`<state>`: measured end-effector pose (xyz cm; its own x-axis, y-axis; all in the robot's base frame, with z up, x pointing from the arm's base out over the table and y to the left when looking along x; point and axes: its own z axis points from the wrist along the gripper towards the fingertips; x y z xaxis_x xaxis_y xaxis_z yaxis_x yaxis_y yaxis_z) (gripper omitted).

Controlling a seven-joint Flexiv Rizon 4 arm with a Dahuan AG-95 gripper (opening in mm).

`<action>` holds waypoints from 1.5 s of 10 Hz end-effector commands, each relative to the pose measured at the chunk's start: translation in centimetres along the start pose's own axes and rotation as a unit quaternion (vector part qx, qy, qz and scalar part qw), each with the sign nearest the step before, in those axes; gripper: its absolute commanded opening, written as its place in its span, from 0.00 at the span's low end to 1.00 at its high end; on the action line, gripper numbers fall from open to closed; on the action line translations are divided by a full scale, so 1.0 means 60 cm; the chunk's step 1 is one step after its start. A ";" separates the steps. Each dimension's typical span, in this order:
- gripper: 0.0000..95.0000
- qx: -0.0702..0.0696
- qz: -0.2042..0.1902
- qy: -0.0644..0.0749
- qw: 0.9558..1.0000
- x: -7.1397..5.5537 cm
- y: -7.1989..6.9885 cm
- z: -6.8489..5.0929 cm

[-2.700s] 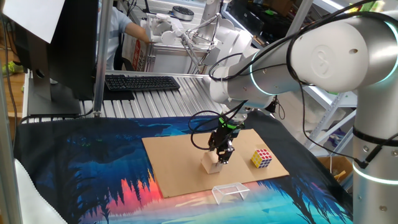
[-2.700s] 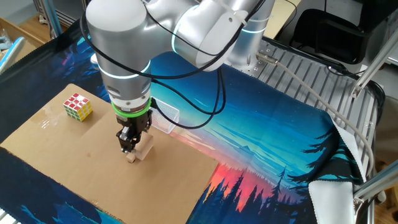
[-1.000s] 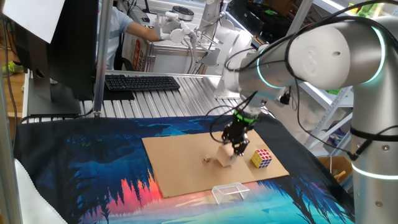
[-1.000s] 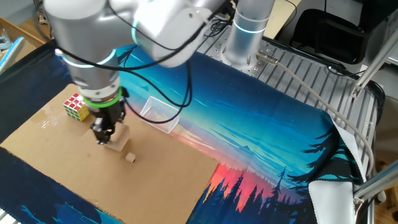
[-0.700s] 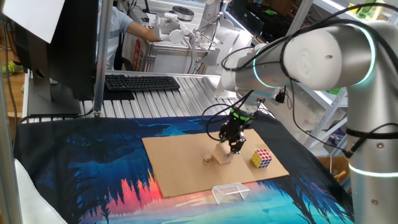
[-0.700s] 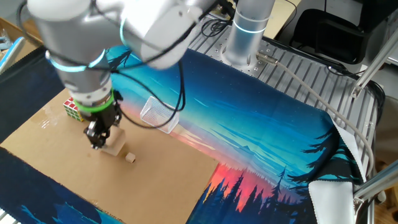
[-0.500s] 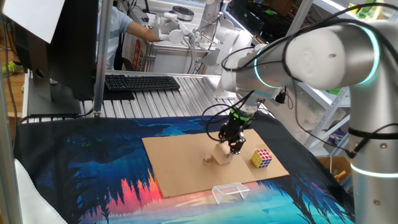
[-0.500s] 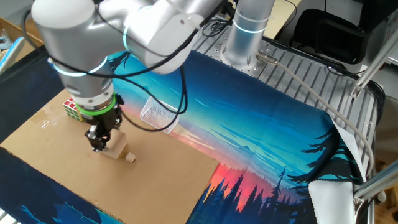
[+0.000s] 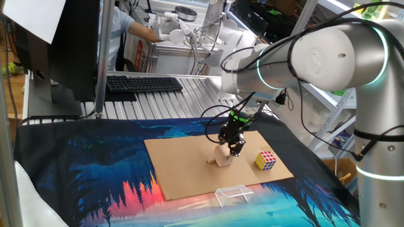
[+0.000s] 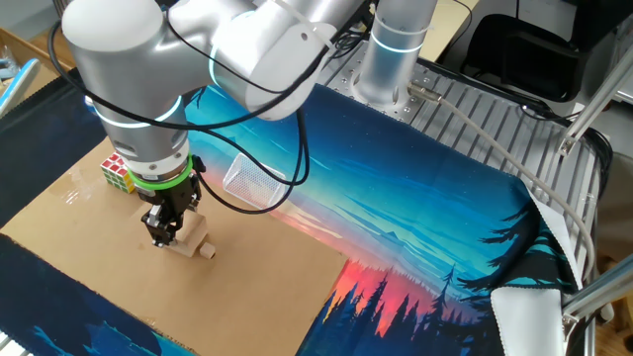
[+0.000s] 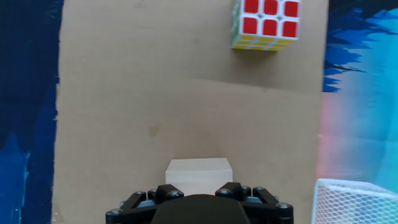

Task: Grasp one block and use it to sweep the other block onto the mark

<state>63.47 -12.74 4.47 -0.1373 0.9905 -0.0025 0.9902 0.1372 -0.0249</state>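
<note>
Risk lies in the small piece (image 10: 207, 251) slipping around the cube's edge, since the gripper (image 10: 165, 235), clamped on the tan cube (image 10: 189, 237) with that piece touching its side, sweeps toward that piece.

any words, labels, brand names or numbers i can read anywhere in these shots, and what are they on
None can be read.
Keyboard: key legends too small to read.
Red-and-white box behind the table: print too blurred to read.
Puzzle cube: plain coloured stickers, no text.
Wooden cube and cardboard sheet: no writing.
</note>
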 end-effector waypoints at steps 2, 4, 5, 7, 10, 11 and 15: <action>0.00 -0.001 0.001 0.005 1.000 0.002 -0.002 -0.001; 0.00 0.000 0.002 0.006 1.000 0.006 -0.002 -0.002; 0.00 0.000 0.005 0.006 1.000 0.012 -0.002 -0.005; 0.00 0.001 0.009 0.006 1.000 0.025 -0.004 -0.009; 0.00 0.003 0.005 -0.002 1.000 0.028 -0.007 -0.008; 0.00 0.012 -0.009 -0.021 1.000 0.027 -0.008 -0.008; 0.00 0.019 -0.024 -0.014 0.999 0.019 -0.015 -0.026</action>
<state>62.36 -11.76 6.26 -0.1929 0.9808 -0.0288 0.9793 0.1906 -0.0675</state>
